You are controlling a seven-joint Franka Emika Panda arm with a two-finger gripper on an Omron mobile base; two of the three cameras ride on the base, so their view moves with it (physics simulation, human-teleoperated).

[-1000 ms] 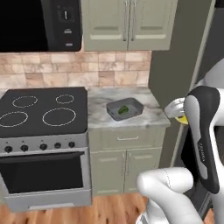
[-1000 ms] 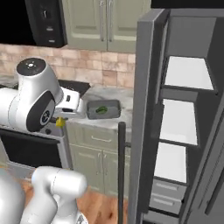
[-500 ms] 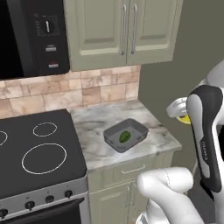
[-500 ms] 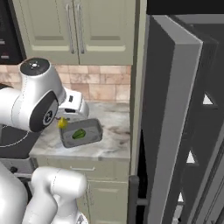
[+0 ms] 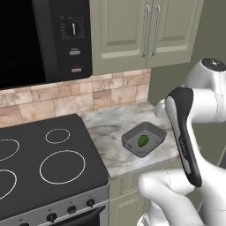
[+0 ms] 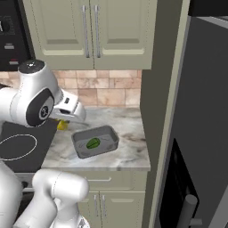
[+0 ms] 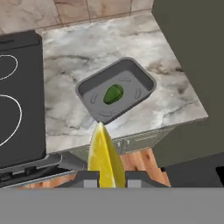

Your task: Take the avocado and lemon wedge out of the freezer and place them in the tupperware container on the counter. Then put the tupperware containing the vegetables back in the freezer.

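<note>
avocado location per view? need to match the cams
Left base view: avocado inside the tupperware container, right of centre.
Right base view: avocado in the container, left of centre.
Hand view: avocado in the container, just above centre.
Shared landmark: the black stovetop beside the counter.

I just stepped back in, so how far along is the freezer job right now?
Done: the avocado lies in the tupperware on the counter. In hand: the gripper holds the lemon wedge, not yet over the tray. Left: drop the wedge in, then carry the tupperware to the freezer.
</note>
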